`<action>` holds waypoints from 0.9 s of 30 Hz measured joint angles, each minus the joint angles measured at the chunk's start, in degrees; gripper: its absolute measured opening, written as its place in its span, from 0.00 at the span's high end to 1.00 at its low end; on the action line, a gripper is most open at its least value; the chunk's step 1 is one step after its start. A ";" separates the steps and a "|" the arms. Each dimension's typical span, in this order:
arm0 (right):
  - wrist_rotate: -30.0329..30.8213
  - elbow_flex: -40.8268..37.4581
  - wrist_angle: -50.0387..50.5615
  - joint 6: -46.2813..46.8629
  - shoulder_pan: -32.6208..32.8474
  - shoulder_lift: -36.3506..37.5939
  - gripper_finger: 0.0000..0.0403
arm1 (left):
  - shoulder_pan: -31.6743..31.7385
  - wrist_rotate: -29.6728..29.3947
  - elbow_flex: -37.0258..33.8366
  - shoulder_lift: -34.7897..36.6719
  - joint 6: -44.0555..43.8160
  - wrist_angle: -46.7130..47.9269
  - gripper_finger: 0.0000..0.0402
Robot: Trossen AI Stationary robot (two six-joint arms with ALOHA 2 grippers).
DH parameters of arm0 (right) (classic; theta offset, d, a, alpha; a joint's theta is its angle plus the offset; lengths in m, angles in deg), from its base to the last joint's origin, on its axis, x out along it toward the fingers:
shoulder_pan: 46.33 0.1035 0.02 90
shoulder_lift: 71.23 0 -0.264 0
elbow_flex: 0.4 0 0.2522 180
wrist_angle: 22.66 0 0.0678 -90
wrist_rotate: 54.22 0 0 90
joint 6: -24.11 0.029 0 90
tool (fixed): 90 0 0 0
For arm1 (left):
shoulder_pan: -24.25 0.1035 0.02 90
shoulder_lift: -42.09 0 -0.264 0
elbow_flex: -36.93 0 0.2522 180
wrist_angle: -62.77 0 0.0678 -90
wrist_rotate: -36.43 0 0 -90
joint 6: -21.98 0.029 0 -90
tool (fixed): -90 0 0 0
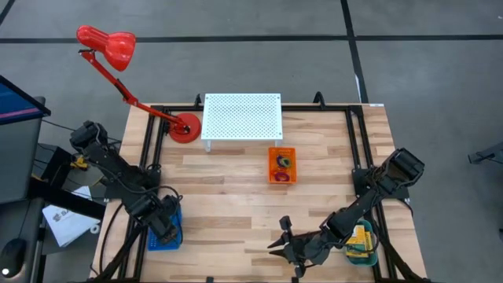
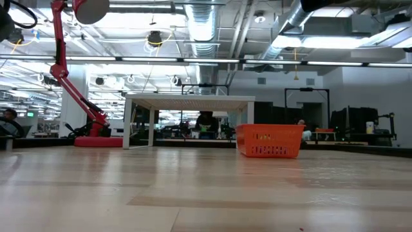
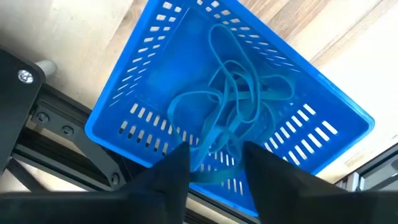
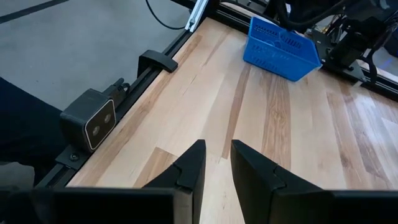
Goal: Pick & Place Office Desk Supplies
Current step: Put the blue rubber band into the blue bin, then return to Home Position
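Your left gripper [image 3: 214,163] hangs parted, holding nothing, over the blue slotted plastic tray [image 3: 155,118], where thin blue rubber-band loops [image 3: 233,102] lie tangled. They look light and springy; pinch one strand.

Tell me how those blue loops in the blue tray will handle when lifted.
Likely floppy: the blue loops lie in limp, overlapping curves. Probably light, being thin strands. They look tangled, so several may rise together. The left gripper hangs over the blue tray.

Grey floor [image 1: 440,71] around the table; ceiling ducts [image 2: 205,26] under strip lights.
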 joint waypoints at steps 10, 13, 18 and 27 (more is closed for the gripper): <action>0.00 0.00 0.40 0.09 0.00 0.00 0.82 | 0.00 -0.05 -0.01 0.00 0.07 -0.15 0.48; 0.01 0.00 0.43 0.09 0.00 0.00 0.82 | 0.00 -0.27 0.01 0.13 0.09 -0.24 0.45; 0.01 0.00 0.62 0.29 0.00 0.00 0.82 | -0.68 -0.95 0.01 1.02 0.21 -3.07 0.42; 0.12 0.00 1.47 0.96 0.04 0.00 0.82 | -6.88 -12.23 0.04 9.39 -0.37 -8.03 0.44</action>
